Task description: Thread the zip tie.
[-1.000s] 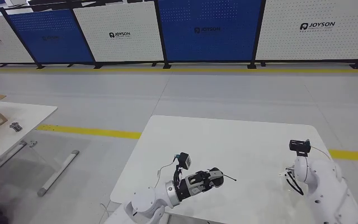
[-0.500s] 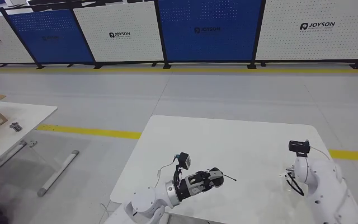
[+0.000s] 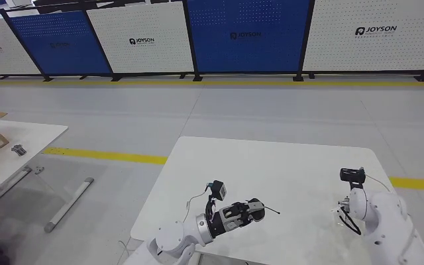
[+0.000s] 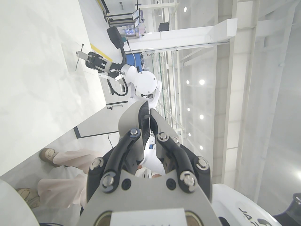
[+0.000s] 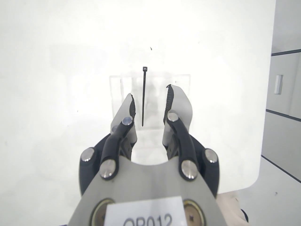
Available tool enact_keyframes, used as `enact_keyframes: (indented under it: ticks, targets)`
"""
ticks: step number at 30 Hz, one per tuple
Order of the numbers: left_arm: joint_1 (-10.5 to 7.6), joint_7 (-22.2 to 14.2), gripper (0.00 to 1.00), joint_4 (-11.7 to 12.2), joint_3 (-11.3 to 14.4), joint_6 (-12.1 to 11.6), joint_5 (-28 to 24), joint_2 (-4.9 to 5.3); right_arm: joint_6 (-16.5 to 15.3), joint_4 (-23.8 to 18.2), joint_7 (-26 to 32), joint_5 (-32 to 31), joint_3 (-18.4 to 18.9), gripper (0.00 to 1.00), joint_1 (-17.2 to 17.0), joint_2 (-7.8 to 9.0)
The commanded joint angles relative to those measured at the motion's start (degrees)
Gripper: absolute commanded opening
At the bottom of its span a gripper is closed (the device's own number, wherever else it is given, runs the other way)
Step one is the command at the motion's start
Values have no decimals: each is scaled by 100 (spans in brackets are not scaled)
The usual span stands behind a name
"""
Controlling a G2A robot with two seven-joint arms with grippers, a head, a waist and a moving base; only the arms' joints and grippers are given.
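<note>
Black thin plastic zip tie (image 5: pixel 144 95) lies unmoved on our white desk (image 5: pixel 70 36), framed by our right pincer (image 5: pixel 150 99), wide open and empty; our left pincer (image 4: pixel 149 111), closed on another zip tie, shifts slightly. We judge threading unstarted.

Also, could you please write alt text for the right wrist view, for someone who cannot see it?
A straight black zip tie lies on a clear plate on the white table, seen between the open fingers of the right gripper. The tie's square head points away from the gripper.
</note>
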Motion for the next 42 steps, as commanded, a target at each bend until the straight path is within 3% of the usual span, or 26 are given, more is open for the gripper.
enact_keyframes:
  ticks: [1, 6, 10, 18, 24, 35, 39, 42]
  targets:
    - [0, 0, 0, 0, 0, 0, 0, 0, -89, 165, 0, 153, 46, 32, 84, 1]
    - [0, 0, 0, 0, 0, 0, 0, 0, -221, 358, 0, 285, 39, 23, 209, 0]
    - [0, 0, 0, 0, 0, 0, 0, 0, -273, 200, 0, 374, 132, 18, 154, 17]
    - [0, 0, 0, 0, 0, 0, 0, 0, -652, 163, 0, 780, 487, 19, 34, 96]
    - [0, 0, 0, 0, 0, 0, 0, 0, -770, 270, 0, 923, 525, 19, 76, 132]
    - [0, 0, 0, 0, 0, 0, 0, 0, -1273, 830, 0, 1461, 483, 21, 389, 206]
    - [0, 0, 0, 0, 0, 0, 0, 0, -1418, 1075, 0, 1634, 373, 16, 536, 242]
    - [0, 0, 0, 0, 0, 0, 0, 0, -1442, 1196, 0, 1733, 299, 7, 622, 272]
